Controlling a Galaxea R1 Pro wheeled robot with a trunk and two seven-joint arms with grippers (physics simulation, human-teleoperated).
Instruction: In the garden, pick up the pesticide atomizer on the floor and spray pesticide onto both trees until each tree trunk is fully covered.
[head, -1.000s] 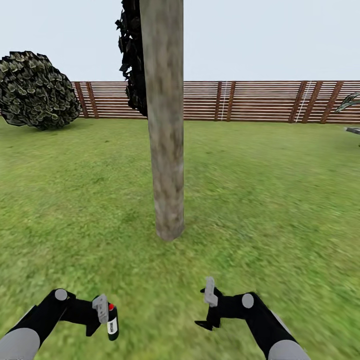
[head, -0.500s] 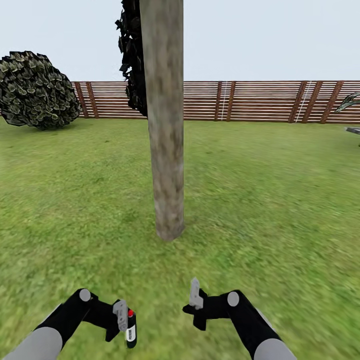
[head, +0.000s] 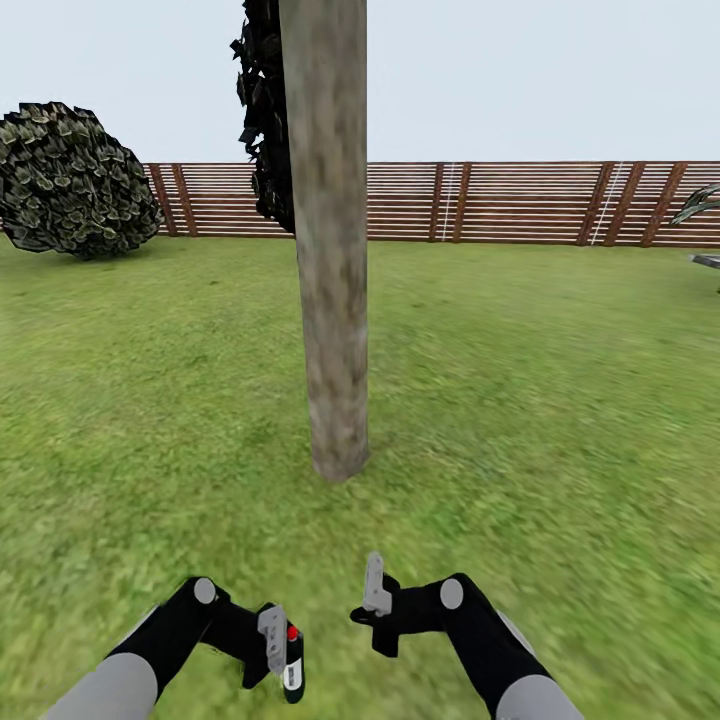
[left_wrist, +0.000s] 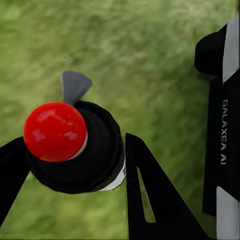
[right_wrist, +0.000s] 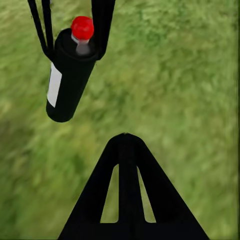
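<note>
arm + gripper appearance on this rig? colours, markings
Both arms: light grey upper segments, black forearms with round grey joint caps. Left gripper and right gripper: black bodies, pale grey finger plates. Wrist views show black triangular cut-out fingers and white "GALAXEA AI" lettering. No cables visible.

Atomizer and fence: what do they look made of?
The atomizer, clamped in the left tool, looks like matte black plastic with a glossy red nozzle cap that shows a highlight. The fence looks like brown stained wood: horizontal slats between posts.
</note>
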